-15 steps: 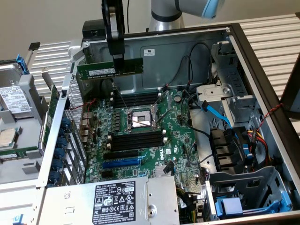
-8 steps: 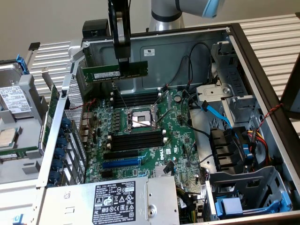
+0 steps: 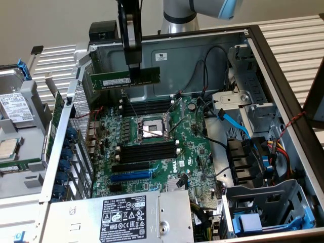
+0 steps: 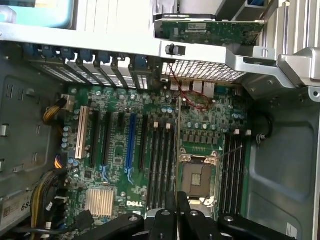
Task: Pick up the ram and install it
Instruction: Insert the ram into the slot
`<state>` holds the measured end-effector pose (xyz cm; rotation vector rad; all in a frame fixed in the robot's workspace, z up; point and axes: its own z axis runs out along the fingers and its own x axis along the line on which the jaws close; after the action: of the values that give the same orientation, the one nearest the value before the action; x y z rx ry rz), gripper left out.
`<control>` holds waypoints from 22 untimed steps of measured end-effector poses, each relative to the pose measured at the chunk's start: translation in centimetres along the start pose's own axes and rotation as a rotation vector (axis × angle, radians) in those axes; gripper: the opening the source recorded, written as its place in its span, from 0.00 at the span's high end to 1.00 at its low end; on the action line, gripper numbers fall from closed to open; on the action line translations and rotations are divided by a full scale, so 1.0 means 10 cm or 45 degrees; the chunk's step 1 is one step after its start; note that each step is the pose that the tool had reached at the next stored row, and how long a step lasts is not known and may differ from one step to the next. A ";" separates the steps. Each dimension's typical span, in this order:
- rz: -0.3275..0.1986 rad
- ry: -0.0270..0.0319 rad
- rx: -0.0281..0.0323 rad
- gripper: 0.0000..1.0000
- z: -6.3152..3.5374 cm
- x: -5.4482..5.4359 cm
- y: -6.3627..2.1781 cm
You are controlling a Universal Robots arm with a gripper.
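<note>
The ram, a thin green stick, hangs level in the air over the far part of the open computer's motherboard. My gripper is shut on it near its middle, coming down from above. In the wrist view the ram appears edge-on as a thin line running out from my gripper, over the edge of the CPU socket. Black memory slots lie on either side of the CPU socket, and the far slots sit below the held ram. No stick sits in any of the slots.
The case's back wall stands just behind the ram. A power supply fills the near edge, and a blue expansion slot lies before it. Cables and a blue SATA lead crowd the exterior view's right. A drive sits outside on its left.
</note>
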<state>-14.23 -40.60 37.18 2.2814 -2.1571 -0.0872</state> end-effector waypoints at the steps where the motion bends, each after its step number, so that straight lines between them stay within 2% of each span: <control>1: 0.000 0.0041 -0.0002 0.87 0.008 0.00 -0.001; 4: 0.001 0.0318 -0.0008 0.87 0.021 0.00 -0.003; 5: 0.002 0.0393 -0.0012 0.87 0.027 0.00 -0.006; 6: 0.002 0.0425 -0.0014 0.87 0.039 0.00 -0.019; 11: 0.002 0.0403 -0.0009 0.87 0.117 0.00 -0.111; 13: 0.003 0.0333 -0.0005 0.87 0.139 0.00 -0.154; 17: 0.015 0.0089 0.0012 0.87 0.180 0.01 -0.183; 22: 0.033 0.0058 0.0045 0.87 0.248 0.01 -0.187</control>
<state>-12.46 -40.46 34.63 2.2523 -2.1859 -0.0781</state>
